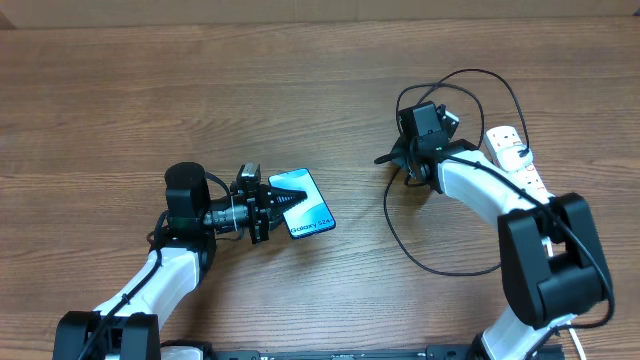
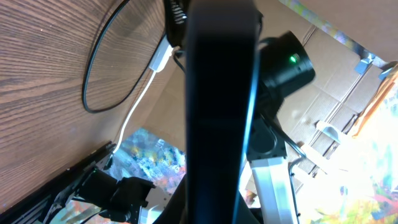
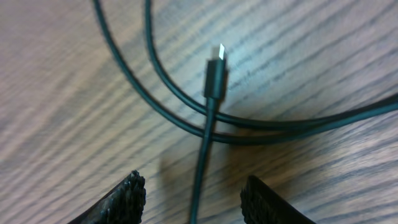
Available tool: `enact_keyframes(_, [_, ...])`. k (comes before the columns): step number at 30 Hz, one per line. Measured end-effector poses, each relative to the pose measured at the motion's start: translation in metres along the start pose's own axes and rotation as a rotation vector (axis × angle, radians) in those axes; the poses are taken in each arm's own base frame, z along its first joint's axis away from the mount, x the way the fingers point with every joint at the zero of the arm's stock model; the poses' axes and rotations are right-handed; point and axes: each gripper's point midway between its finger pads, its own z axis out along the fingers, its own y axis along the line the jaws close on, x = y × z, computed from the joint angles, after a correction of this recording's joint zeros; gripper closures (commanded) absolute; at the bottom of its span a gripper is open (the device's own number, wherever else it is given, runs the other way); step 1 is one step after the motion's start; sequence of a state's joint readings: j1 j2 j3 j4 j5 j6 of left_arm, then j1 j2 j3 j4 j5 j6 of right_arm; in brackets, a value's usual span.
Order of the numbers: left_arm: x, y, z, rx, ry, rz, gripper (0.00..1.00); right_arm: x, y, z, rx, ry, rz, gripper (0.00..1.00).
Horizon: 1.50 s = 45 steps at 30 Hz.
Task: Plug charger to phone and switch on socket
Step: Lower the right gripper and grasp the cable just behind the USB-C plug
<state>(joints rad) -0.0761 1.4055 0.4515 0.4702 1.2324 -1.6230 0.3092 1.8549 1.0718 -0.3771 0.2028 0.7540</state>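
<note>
Right gripper (image 3: pixel 196 202) was spread, nothing pinched; its 2 fingertips (image 3: pixel 127 198) sat at the bottom edge of the wrist view. The charger (image 3: pixel 213 78) had its connector dead ahead, up-frame from the gap, with the metal tip aimed at the top of the frame and leaning slightly right. Its lead ran straight back down through the gap, and no contact with either pad was visible. The connector's long axis ran roughly along the gripper's reach, so the jaws stood across it. 2 more strands of the same cable crossed the lead just behind the connector body. Judgement: closing low could catch those too, so the grab should land on the body itself.

In the overhead view the right gripper (image 1: pixel 395 168) hung right of centre, upper half, over the cable loops on the table (image 1: pixel 200 90). The socket (image 1: pixel 515 152) lay at the right edge, partly under the right arm; its switches were too small to read.

The phone (image 1: pixel 305 203) was left of centre, screen up and skewed. The left gripper (image 1: pixel 268 212) was pressed together on its left edge. The left wrist view showed a dark slab mid-frame, probably the phone.

Key relation: the phone lay well apart from the connector, to the left and lower in frame. The right arm was the nearer 1 to the charger, and the left arm had the phone. I could not tell which end of the phone has the port.
</note>
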Motion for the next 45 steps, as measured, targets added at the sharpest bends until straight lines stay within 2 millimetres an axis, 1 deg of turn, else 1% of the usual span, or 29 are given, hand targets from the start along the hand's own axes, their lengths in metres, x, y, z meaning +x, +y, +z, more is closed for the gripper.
enact_keyframes(3, [0.0, 0.0, 0.0, 0.0, 0.0, 0.0, 0.94, 0.006, -0.004, 0.008, 0.016, 0.017, -0.003, 0.49])
enact_keyframes(7, [0.0, 0.0, 0.0, 0.0, 0.0, 0.0, 0.95, 0.004, -0.001, 0.013, 0.008, 0.009, 0.002, 0.58])
enact_keyframes(9, [0.0, 0.0, 0.0, 0.0, 0.0, 0.0, 0.95, 0.003, 0.0, 0.015, 0.008, 0.005, 0.002, 0.66])
enact_keyframes(11, [0.0, 0.0, 0.0, 0.0, 0.0, 0.0, 0.95, 0.003, 0.001, 0.016, 0.009, 0.004, 0.003, 0.76])
enact_keyframes(17, [0.0, 0.0, 0.0, 0.0, 0.001, 0.0, 0.94, 0.011, -0.001, 0.015, 0.021, 0.053, -0.002, 0.95])
enact_keyframes(20, [0.0, 0.0, 0.0, 0.0, 0.001, 0.0, 0.94, 0.02, -0.009, 0.011, 0.06, 0.108, -0.014, 0.96])
enact_keyframes(23, [0.0, 0.0, 0.0, 0.0, 0.001, 0.0, 0.93, 0.031, -0.021, 0.002, 0.125, 0.181, -0.029, 0.96])
enact_keyframes(27, [0.0, 0.0, 0.0, 0.0, 0.001, 0.0, 0.93, 0.057, -0.051, -0.025, 0.268, 0.342, -0.058, 0.96])
enact_keyframes(28, [0.0, 0.0, 0.0, 0.0, 0.001, 0.0, 0.92, 0.061, -0.056, -0.031, 0.292, 0.372, -0.062, 0.96])
enact_keyframes(29, [0.0, 0.0, 0.0, 0.0, 0.001, 0.0, 0.91, 0.066, -0.06, -0.039, 0.313, 0.407, -0.066, 0.93])
enact_keyframes(31, [0.0, 0.0, 0.0, 0.0, 0.001, 0.0, 0.9, 0.074, -0.066, -0.055, 0.347, 0.47, -0.063, 0.72])
enact_keyframes(32, [0.0, 0.0, 0.0, 0.0, 0.001, 0.0, 0.9, 0.077, -0.068, -0.06, 0.356, 0.488, -0.067, 0.64])
enact_keyframes(33, [0.0, 0.0, 0.0, 0.0, 0.001, 0.0, 0.9, 0.081, -0.072, -0.066, 0.367, 0.517, -0.076, 0.59])
enact_keyframes(35, [0.0, 0.0, 0.0, 0.0, 0.001, 0.0, 0.89, 0.083, -0.073, -0.068, 0.37, 0.529, -0.076, 0.56])
enact_keyframes(39, [0.0, 0.0, 0.0, 0.0, 0.001, -0.001, 0.89, 0.079, -0.064, -0.062, 0.332, 0.502, -0.06, 0.3])
enact_keyframes(41, [0.0, 0.0, 0.0, 0.0, 0.002, -0.001, 0.89, 0.074, -0.056, -0.056, 0.299, 0.477, -0.056, 0.27])
enact_keyframes(45, [0.001, 0.0, 0.0, -0.001, 0.009, -0.001, 0.89, 0.063, -0.042, -0.047, 0.234, 0.422, -0.049, 0.24])
